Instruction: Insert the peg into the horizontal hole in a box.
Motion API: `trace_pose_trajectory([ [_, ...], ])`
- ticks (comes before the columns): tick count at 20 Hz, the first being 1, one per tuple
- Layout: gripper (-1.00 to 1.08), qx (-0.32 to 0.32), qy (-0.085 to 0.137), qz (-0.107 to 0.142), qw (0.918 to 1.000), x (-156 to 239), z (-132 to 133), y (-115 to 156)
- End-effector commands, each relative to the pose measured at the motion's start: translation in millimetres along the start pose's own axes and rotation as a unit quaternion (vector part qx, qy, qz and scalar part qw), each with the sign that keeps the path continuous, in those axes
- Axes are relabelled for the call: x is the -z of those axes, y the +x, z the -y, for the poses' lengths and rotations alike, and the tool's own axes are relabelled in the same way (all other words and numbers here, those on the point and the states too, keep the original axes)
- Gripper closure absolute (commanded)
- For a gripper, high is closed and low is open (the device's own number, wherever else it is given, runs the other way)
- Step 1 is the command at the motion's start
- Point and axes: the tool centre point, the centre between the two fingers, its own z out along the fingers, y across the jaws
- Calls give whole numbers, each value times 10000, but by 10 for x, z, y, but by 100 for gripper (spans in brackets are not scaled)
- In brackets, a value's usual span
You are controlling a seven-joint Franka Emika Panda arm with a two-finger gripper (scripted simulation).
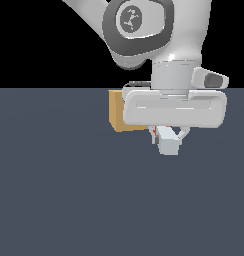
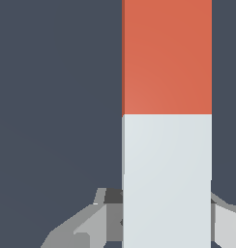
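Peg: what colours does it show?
Red-orange with a white end; the peg shows best in the wrist view.

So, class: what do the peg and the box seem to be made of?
Peg: smooth and matte, perhaps painted plastic or wood; flat red-orange and white faces, no grain or gloss. Box: plain tan, possibly wood or cardboard; uniform, untextured. Both are simulator renders, so material stays uncertain.
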Motion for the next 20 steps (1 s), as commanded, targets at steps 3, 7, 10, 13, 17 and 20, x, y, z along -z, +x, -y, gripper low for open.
trace_pose_trajectory([
  [3,108,714,-11,-3,9974,133,-87,586],
  [7,108,1246,-11,-7,9922,219,-86,1028],
  [10,108,1579,-10,-10,9875,272,-59,1305],
  [13,108,1807,-9,-12,9835,308,-27,1495],
  [17,108,1913,-8,-13,9815,323,-4,1580],
  [20,108,1913,-8,-13,9815,323,-2,1581],
])
